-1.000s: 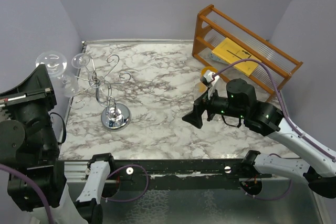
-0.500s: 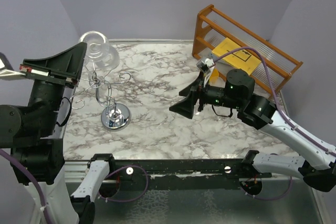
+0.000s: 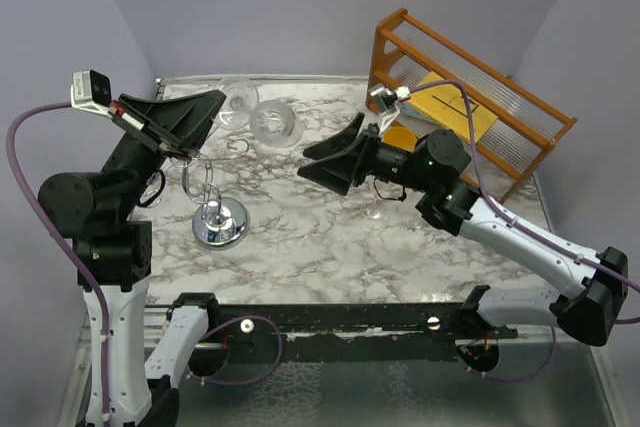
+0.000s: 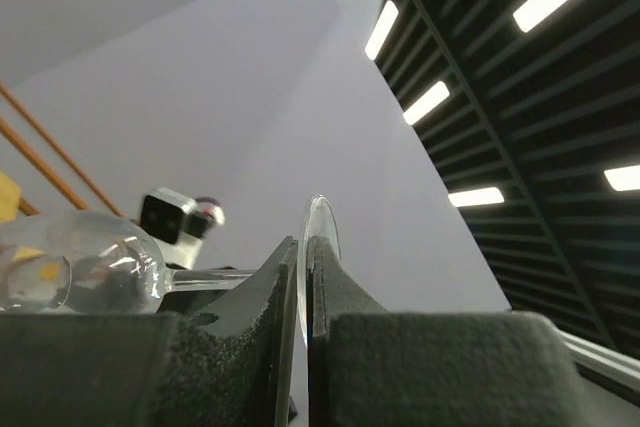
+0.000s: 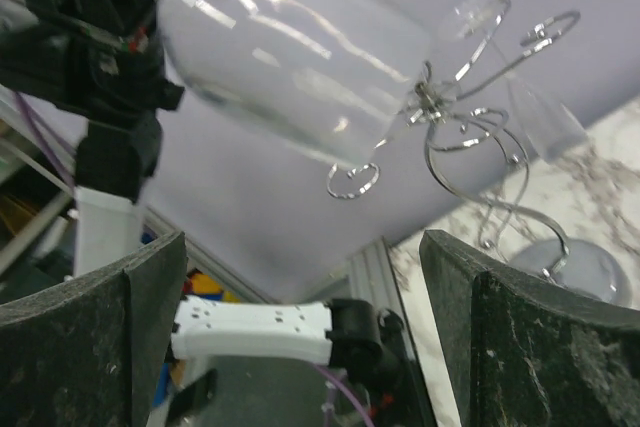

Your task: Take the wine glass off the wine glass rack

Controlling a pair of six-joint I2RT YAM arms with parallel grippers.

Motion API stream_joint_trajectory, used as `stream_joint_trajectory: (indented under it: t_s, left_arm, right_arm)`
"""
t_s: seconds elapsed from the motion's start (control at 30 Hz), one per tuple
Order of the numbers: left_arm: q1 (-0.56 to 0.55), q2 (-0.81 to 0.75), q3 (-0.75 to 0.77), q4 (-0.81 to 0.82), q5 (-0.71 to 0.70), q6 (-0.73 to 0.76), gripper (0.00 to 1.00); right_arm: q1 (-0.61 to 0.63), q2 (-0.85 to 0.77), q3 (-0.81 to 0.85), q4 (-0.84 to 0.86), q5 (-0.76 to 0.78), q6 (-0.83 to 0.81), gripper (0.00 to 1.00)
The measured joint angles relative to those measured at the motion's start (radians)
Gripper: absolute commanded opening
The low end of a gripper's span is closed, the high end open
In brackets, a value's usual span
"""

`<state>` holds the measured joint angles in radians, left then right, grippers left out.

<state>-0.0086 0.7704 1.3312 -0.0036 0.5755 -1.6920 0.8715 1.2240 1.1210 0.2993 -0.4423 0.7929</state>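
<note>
The clear wine glass [image 3: 273, 125] is held on its side in the air, to the upper right of the silvery wire wine glass rack [image 3: 205, 182], which stands on a round chrome base [image 3: 220, 223]. My left gripper [image 3: 218, 102] is shut on the glass's foot disc [image 4: 320, 237], and the bowl [image 4: 85, 272] points away to the right. My right gripper [image 3: 303, 163] is open and empty, its jaws facing the bowl from the right, just apart from it. The right wrist view shows the bowl [image 5: 290, 67] above the open gripper [image 5: 302, 242], with the rack [image 5: 470, 117] behind.
An orange-brown wooden slatted shelf [image 3: 470, 97] with a yellow sheet [image 3: 450, 105] stands at the back right. A pale translucent shape [image 5: 545, 117] hangs by the rack's arms. Purple walls close in the marble table [image 3: 300, 237] on three sides.
My left gripper has swung the glass from the far left, past the rack, to the right toward the table's middle. My right gripper has moved left and up to face it.
</note>
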Motion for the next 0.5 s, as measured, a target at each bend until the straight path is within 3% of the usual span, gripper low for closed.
stream_joint_trajectory:
  t_s: [0.3, 0.5]
  left_arm:
    - [-0.032, -0.085, -0.141, 0.254, 0.064, -0.186, 0.0]
    - [-0.042, -0.101, -0.24, 0.331, 0.071, -0.26, 0.0]
  right_arm:
    - [-0.088, 0.035, -0.161, 0.489, -0.061, 0.261, 0.98]
    - [-0.088, 0.075, -0.161, 0.732, -0.14, 0.37, 0.83]
